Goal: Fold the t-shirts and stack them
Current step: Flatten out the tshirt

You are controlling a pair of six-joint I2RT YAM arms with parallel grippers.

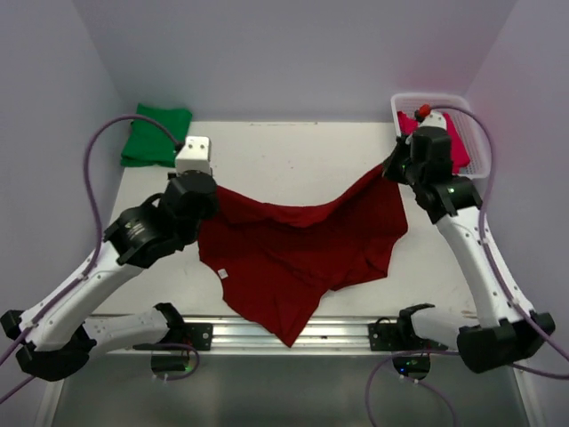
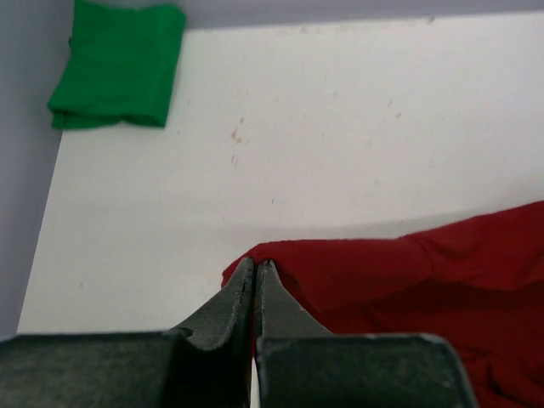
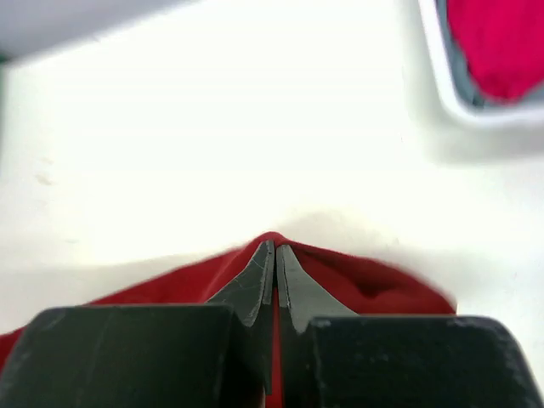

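A dark red t-shirt (image 1: 298, 249) hangs spread between both grippers above the table, its lower part draping over the front edge. My left gripper (image 1: 206, 194) is shut on the shirt's left corner (image 2: 255, 255); the fabric (image 2: 408, 272) runs off to the right. My right gripper (image 1: 391, 167) is shut on the shirt's right corner (image 3: 274, 242), lifted above the table. A folded green t-shirt (image 1: 156, 133) lies at the back left corner and also shows in the left wrist view (image 2: 119, 64).
A white basket (image 1: 476, 133) at the back right holds a pink-red garment (image 1: 458, 142); it shows in the right wrist view (image 3: 438, 76) too. The white piece at my left gripper is part of its wrist mount. The metal rail (image 1: 338, 331) runs along the table's front edge.
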